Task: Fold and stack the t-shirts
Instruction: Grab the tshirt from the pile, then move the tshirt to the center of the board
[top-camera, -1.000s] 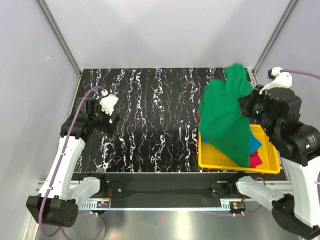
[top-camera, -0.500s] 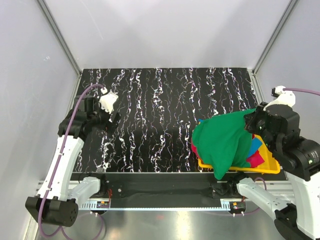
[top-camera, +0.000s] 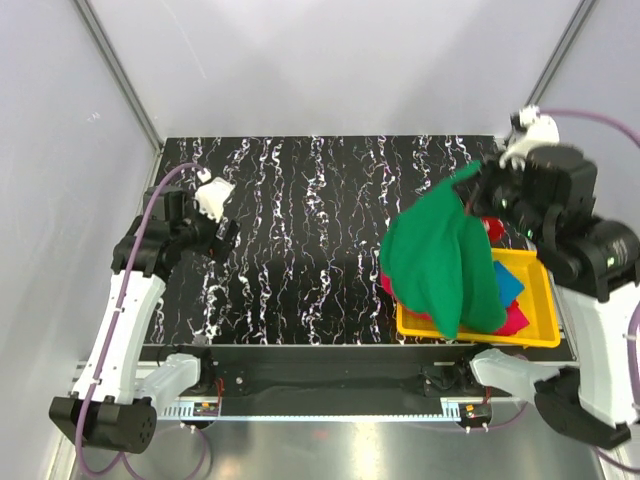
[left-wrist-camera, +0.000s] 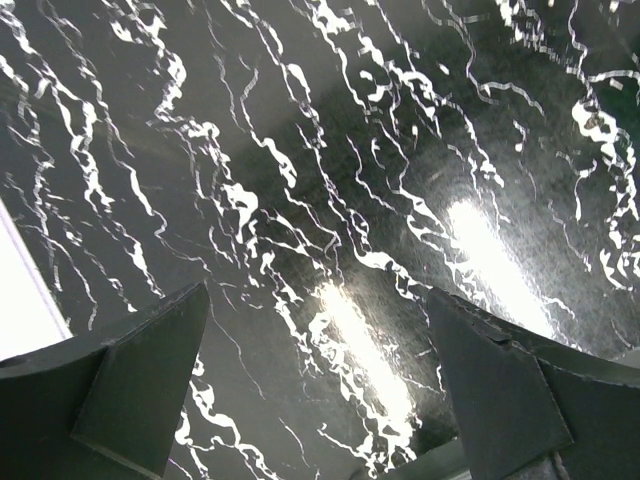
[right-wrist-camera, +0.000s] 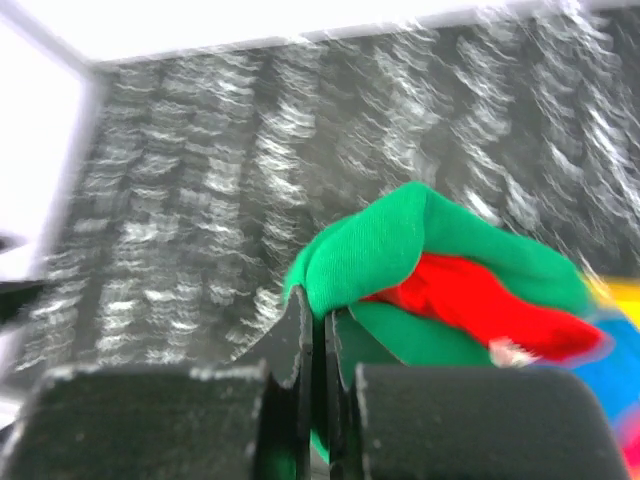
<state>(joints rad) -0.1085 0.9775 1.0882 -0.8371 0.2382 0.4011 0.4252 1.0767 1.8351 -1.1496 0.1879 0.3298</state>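
My right gripper (top-camera: 474, 192) is shut on the green t-shirt (top-camera: 435, 255) and holds it up, so it hangs over the left part of the yellow tray (top-camera: 540, 335). In the right wrist view the green t-shirt (right-wrist-camera: 375, 245) is pinched between my right gripper's (right-wrist-camera: 327, 320) jaws, with the red t-shirt (right-wrist-camera: 465, 300) showing behind it. The blue t-shirt (top-camera: 507, 282) and the magenta-pink t-shirt (top-camera: 512, 320) lie in the tray. A red edge (top-camera: 492, 228) shows near the gripper. My left gripper (top-camera: 222, 232) is open and empty over the black marbled table at the left; its fingers (left-wrist-camera: 140, 380) stand wide apart.
The black marbled table top (top-camera: 310, 230) stretches between the arms. White walls and metal frame posts (top-camera: 120, 80) enclose the table. The yellow tray sits at the near right corner, by the right arm's base.
My right gripper dropped low towards the tray with the green t-shirt, then rose again towards the back; the shirt now hangs long over the tray's left side. The left arm barely moved.
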